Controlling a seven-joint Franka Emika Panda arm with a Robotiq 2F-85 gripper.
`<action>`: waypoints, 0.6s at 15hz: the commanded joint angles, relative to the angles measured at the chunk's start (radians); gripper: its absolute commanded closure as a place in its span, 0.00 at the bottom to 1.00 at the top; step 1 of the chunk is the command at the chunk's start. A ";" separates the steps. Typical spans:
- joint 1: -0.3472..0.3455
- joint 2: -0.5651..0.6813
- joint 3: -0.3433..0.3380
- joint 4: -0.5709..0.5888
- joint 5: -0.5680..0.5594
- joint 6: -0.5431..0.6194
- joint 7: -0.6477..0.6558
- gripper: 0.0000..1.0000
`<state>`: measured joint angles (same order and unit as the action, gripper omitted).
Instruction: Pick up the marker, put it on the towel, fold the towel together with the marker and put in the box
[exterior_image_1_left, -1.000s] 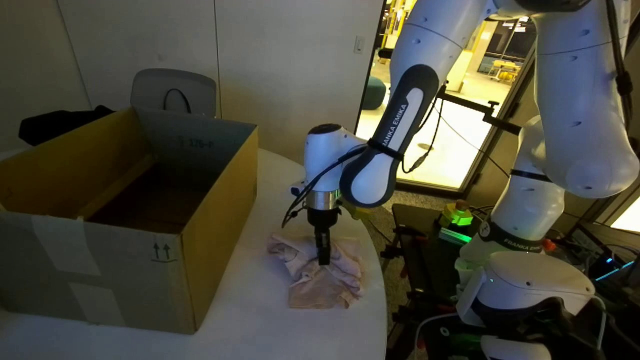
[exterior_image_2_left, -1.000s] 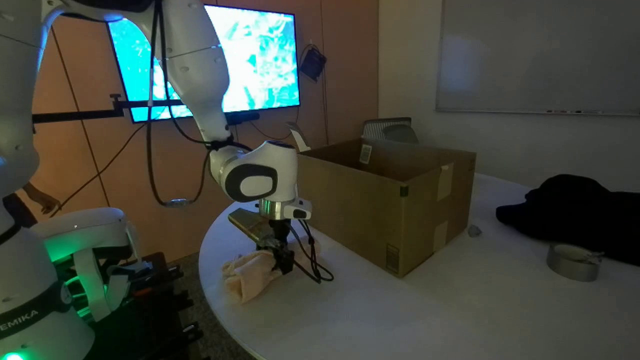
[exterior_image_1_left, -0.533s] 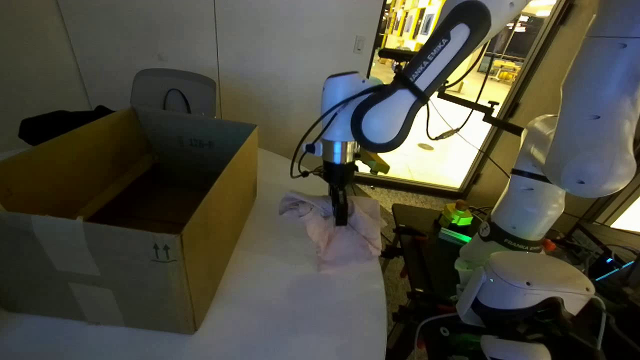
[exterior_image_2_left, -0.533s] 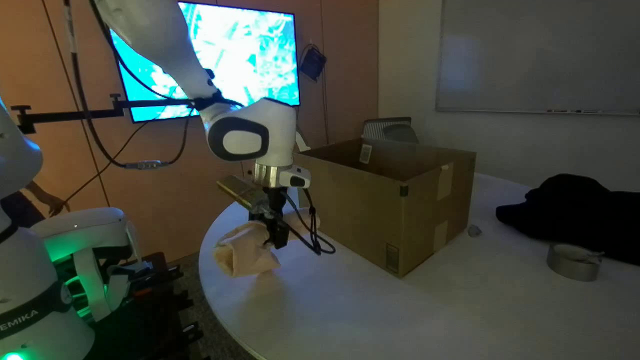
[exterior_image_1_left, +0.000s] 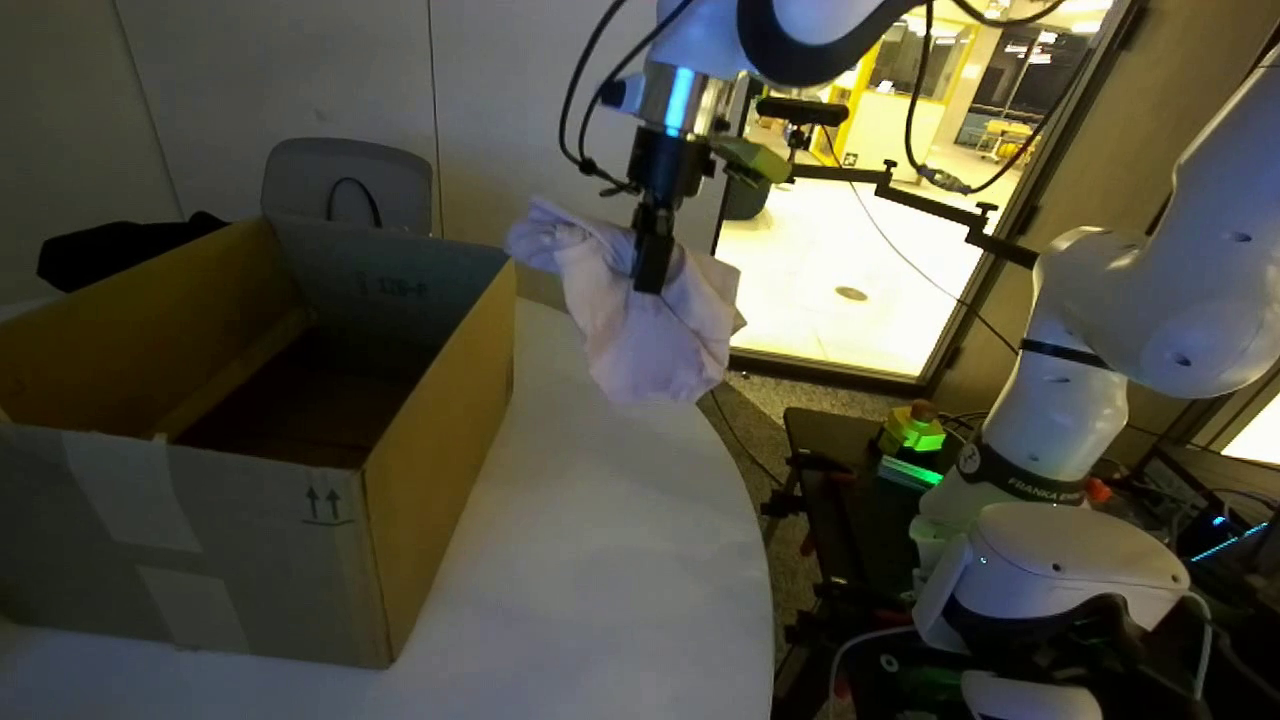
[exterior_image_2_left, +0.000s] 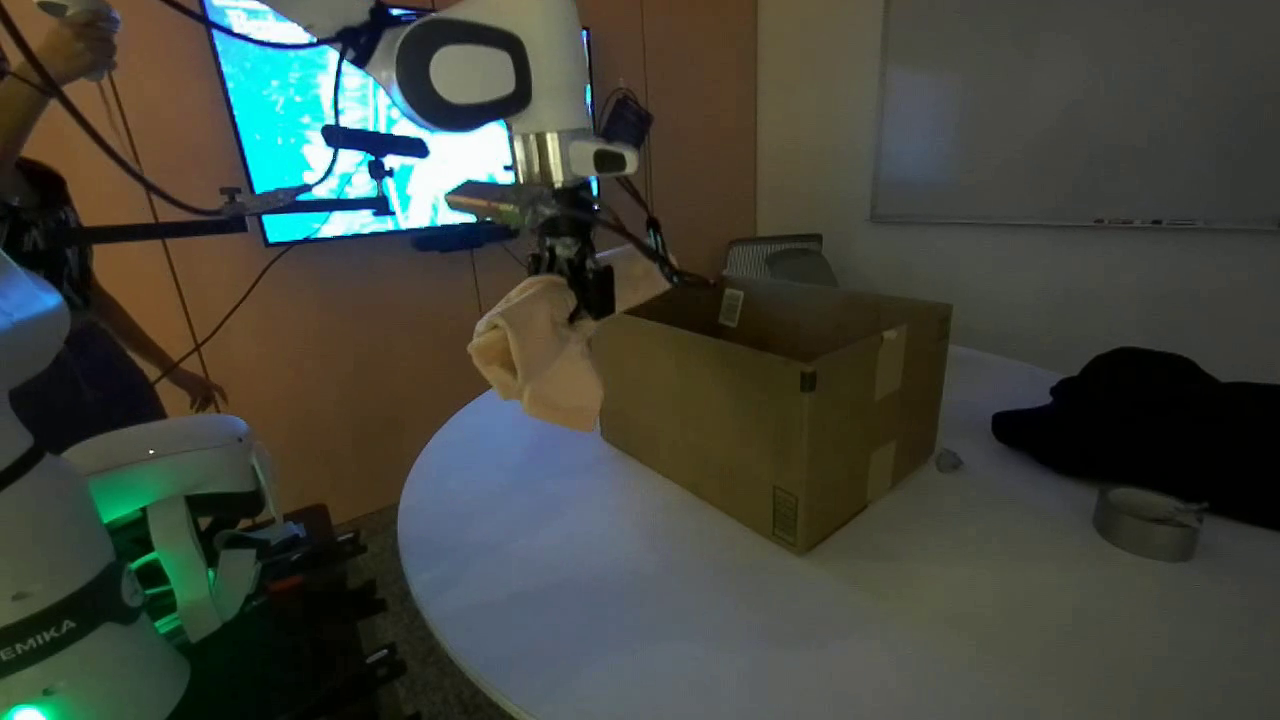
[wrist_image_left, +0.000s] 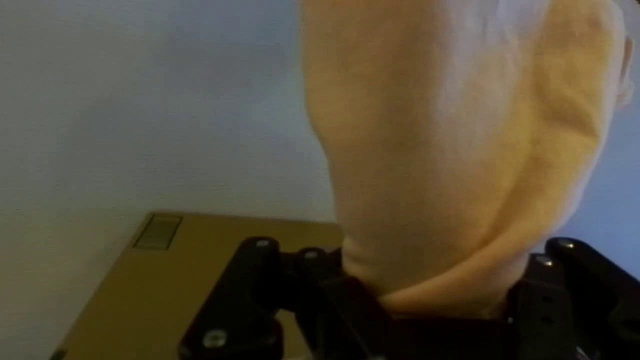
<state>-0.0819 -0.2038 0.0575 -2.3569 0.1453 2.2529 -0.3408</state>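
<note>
My gripper (exterior_image_1_left: 652, 268) is shut on the pinkish towel (exterior_image_1_left: 655, 350) and holds it in the air above the table. In an exterior view the gripper (exterior_image_2_left: 590, 295) and the hanging towel (exterior_image_2_left: 550, 375) appear beside the near-left end of the cardboard box (exterior_image_2_left: 700, 430), around rim height. The open-topped box (exterior_image_1_left: 440, 470) also shows in the other viewpoint, to the left of the towel. In the wrist view the bunched towel (wrist_image_left: 425, 150) fills the space between the fingers (wrist_image_left: 435, 295), with the box wall (wrist_image_left: 165, 285) behind. The marker does not show; it is hidden or out of view.
The box stands on a white round table (exterior_image_2_left: 640, 630). A black cloth (exterior_image_2_left: 1150, 430), a roll of tape (exterior_image_2_left: 1148, 525) and a small grey lump (exterior_image_2_left: 948, 461) lie beyond it. A chair (exterior_image_1_left: 350, 180) stands behind. A person (exterior_image_2_left: 60, 250) is at the far left.
My gripper has risen from the table with the towel in it. The towel has come off the tabletop and now hangs in the air near the box's rim height.
</note>
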 joint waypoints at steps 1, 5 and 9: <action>0.073 0.072 -0.009 0.238 -0.003 -0.105 0.088 0.99; 0.124 0.226 0.029 0.464 -0.016 -0.112 0.172 1.00; 0.167 0.430 0.060 0.663 -0.091 -0.058 0.313 0.99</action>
<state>0.0597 0.0570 0.1021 -1.8831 0.1190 2.1782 -0.1358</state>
